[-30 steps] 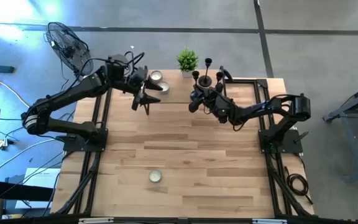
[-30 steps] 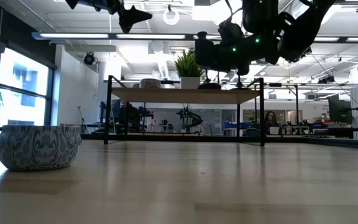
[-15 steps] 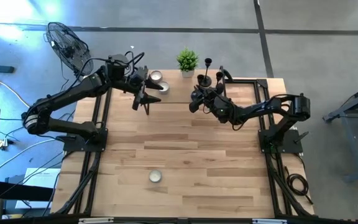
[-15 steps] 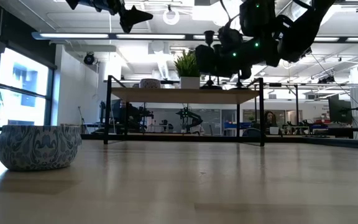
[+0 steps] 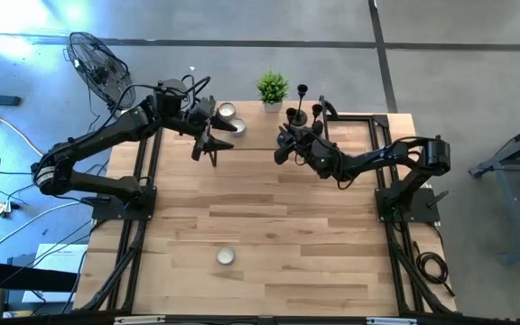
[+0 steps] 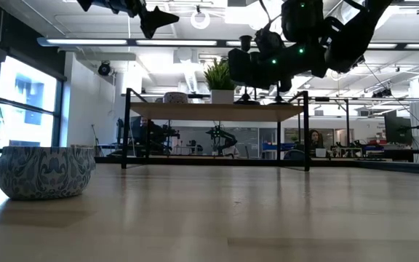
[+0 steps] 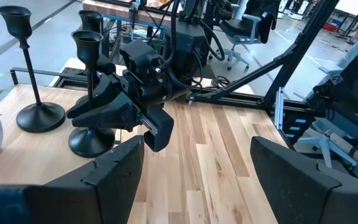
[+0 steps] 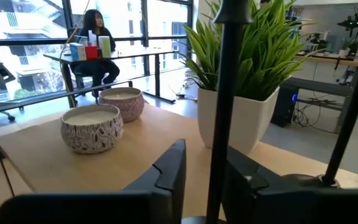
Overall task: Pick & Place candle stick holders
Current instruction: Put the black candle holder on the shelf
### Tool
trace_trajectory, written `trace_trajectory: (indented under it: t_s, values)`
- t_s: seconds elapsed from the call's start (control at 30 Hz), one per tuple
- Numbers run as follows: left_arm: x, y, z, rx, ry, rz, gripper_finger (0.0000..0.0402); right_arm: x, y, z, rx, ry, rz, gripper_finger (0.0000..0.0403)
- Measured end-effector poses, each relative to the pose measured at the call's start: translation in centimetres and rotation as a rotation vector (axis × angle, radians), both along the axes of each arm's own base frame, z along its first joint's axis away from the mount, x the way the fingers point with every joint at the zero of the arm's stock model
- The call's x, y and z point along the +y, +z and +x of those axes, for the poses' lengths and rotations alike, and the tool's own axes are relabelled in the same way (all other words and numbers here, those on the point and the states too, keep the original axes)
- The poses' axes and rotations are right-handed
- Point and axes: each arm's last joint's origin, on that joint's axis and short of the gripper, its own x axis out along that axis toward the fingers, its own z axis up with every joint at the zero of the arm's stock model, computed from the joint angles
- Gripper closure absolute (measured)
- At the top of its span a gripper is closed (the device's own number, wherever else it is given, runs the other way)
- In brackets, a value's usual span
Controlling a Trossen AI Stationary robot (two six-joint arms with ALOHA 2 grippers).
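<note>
Your right hand (image 8: 201,180) brackets the slim stem of a black candlestick holder (image 8: 225,93) by the potted plant (image 8: 247,74) at the bench's (image 5: 269,226) far edge; grip uncertain. It's rigid, bottom-heavy: hold mid-stem. Left hand (image 5: 213,149) hovers open, empty.

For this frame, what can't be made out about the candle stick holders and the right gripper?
- Third holder: in the left wrist view the right gripper covers most of it; only two candle stick holders show clearly.
- Right gripper's grip: in the right wrist view a stem stands between its fingers; contact is unclear.
- High view: the holders are too small to show the grip.
</note>
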Motion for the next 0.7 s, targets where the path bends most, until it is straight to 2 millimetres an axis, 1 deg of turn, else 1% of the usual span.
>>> trace_trajectory:
  t_s: [0.43,0.57,0.7]
  values:
    - [0.0,0.0,0.0,-0.001,-0.002,0.000,0.0113,0.0,0.4,0.0,-0.036,0.007,-0.009,0.0217]
    - [0.0,0.0,0.0,0.000,-0.002,-0.001,0.0113,0.1,0.6,-0.1,-0.043,0.008,-0.019,0.0195]
    - [0.0,0.0,0.0,0.000,-0.001,-0.004,0.0113,0.3,1.2,-0.3,-0.036,0.013,-0.033,0.0185]
